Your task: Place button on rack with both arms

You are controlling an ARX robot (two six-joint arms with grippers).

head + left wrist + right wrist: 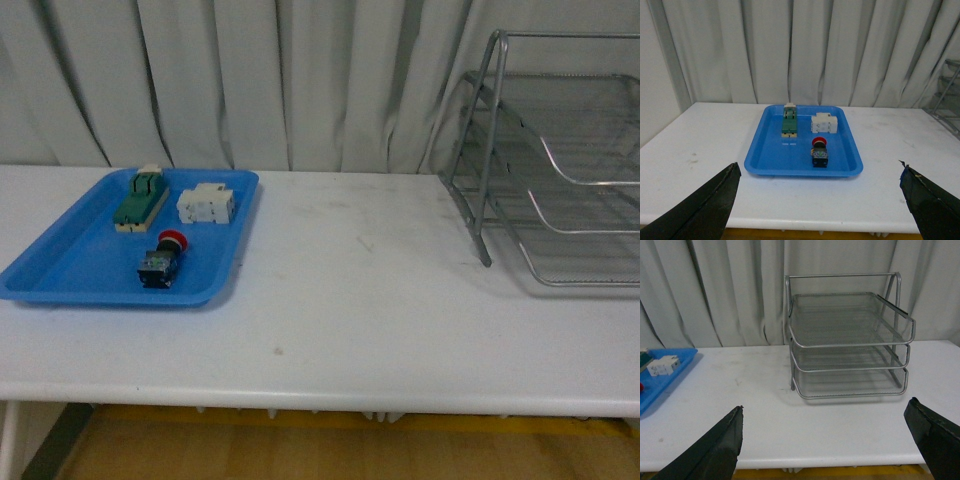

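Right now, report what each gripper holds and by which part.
Nothing is held. The left gripper and the right gripper are both open and empty; the button lies in the blue tray, untouched.

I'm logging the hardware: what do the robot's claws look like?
Only finger parts show, in the wrist views. The left claw and right claw each have two matte black, wedge-shaped fingers tapering to points. No cables visible; arms unseen.

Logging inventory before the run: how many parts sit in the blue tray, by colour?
Red-capped button: 1
Green block: 1
White part: 1
Total: 3
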